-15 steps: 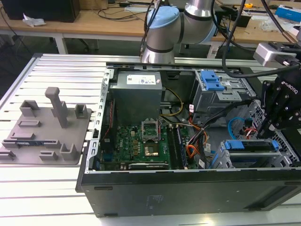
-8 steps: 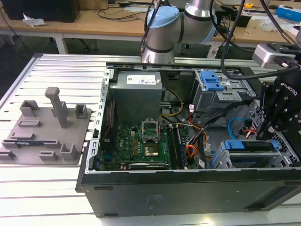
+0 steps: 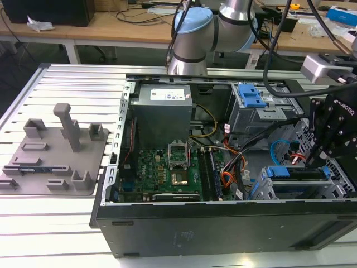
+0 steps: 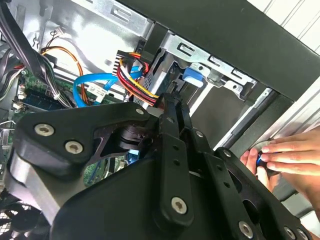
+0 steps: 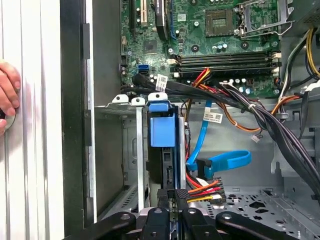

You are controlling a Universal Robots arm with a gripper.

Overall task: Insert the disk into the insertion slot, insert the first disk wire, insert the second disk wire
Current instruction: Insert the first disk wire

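Plug work: keep the first wire plug square to the disk and push straight, no twisting the bundle | gripper jaws narrow, look pinched on that black plug | disk sits in the slot, low on the exterior view's right, just ahead of the jaws

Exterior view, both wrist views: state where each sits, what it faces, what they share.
Exterior view: off the arm, which shows; looks down into the computer case.
First wrist view: on the wrist, past the gripper toward the disk in the insertion slot.
Second wrist view: on the wrist, behind the gripper, toward the case wall.
Shared: second disk wire, the gripper.
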